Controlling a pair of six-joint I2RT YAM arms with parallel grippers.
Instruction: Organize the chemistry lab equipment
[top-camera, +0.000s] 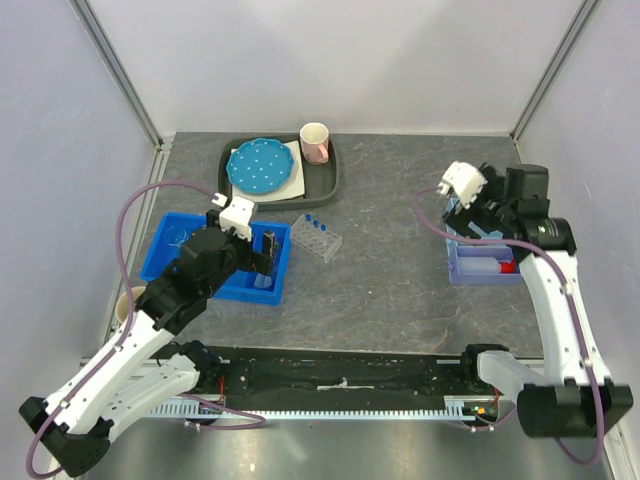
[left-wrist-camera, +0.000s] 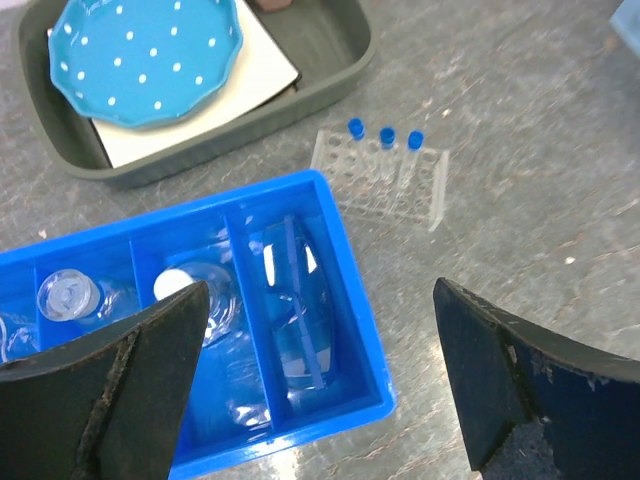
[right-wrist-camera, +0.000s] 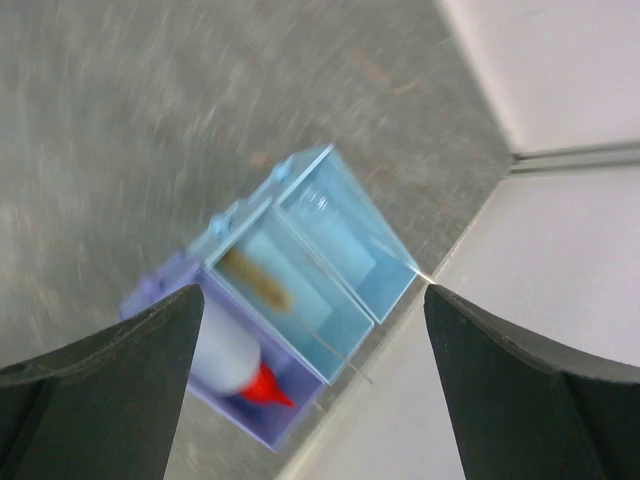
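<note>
A blue bin (top-camera: 170, 262) at the left holds clear glass flasks and beakers (left-wrist-camera: 70, 296) and clear goggles (left-wrist-camera: 296, 300) in its right compartment. My left gripper (left-wrist-camera: 320, 380) is open and empty, hovering over that compartment (top-camera: 268, 254). A clear tube rack (top-camera: 318, 236) with three blue-capped tubes (left-wrist-camera: 384, 135) stands on the table just right of the bin. My right gripper (right-wrist-camera: 310, 390) is open and empty above a pale blue and purple bin (right-wrist-camera: 390, 290) at the right (top-camera: 455, 262). That bin holds the white red-nozzled squeeze bottle (right-wrist-camera: 235, 360) and a thin brown stick (right-wrist-camera: 262, 282).
A grey tray (top-camera: 325, 185) at the back holds a blue dotted plate (top-camera: 262, 165) and a pink-and-white mug (top-camera: 315, 142). White walls close in the back and sides; the right bin sits close to the right wall. A pale cup (top-camera: 125, 305) sits at the left edge.
</note>
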